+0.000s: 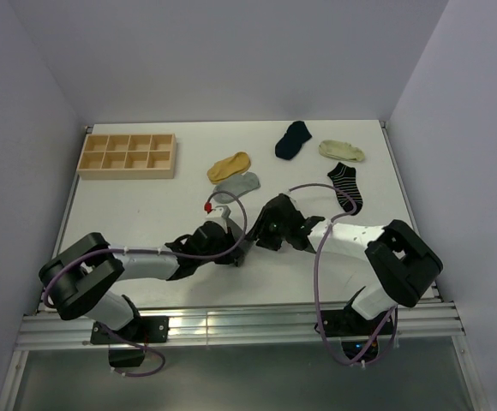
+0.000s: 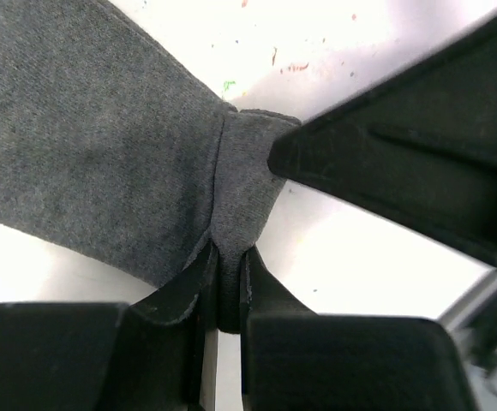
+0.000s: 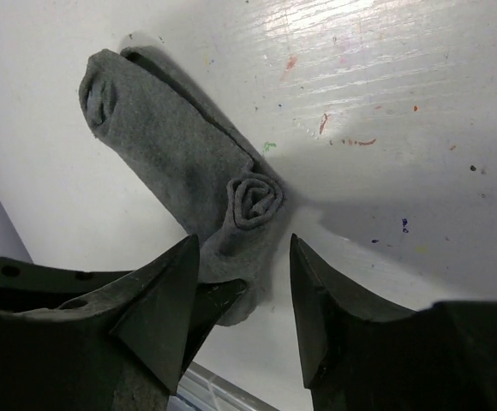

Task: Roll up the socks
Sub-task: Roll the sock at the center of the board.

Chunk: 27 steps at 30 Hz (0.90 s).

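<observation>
Bright, even overhead light — white glare off the table (image 3: pixel 386 51) in the wrist views, soft shadows, blurry near jaws

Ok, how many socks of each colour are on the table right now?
dark grey sock: 1
light grey sock: 1
mustard-yellow sock: 1
navy sock: 1
cream sock: 1
black-and-white striped sock: 1
Total: 6 socks
</observation>
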{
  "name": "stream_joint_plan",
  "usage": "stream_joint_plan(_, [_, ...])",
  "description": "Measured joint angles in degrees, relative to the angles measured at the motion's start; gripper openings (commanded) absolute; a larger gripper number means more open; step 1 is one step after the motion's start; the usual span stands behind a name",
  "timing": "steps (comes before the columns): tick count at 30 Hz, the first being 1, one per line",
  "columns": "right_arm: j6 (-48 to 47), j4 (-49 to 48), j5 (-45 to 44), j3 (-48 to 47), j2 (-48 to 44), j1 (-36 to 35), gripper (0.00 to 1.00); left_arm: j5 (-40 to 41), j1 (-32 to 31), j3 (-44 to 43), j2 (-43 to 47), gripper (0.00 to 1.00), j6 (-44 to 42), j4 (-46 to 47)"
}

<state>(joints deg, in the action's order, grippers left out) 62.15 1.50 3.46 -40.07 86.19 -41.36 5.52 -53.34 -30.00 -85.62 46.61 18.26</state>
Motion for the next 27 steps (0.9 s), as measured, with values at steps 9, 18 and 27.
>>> stream_joint_plan(9, [2.01, -5.40, 0.74, 3.17, 0.02, 0.00, 0.57, -11.65, 5.66, 0.94, -2.75, 0.00, 6.29, 6.16])
stream_joint_plan(18, [3.65, -9.64, 1.07, 5.29, 1.95, 0.00, 0.54, -18.23, 9.05, 2.58, -6.23, 0.00, 12.13, 12.00])
stream_joint_plan(27, [5.18, -14.53, 2.16, 6.69, 3.61, 0.07, 0.43, -21.97, 11.06, 3.10, -8.66, 0.00, 15.47, 15.54])
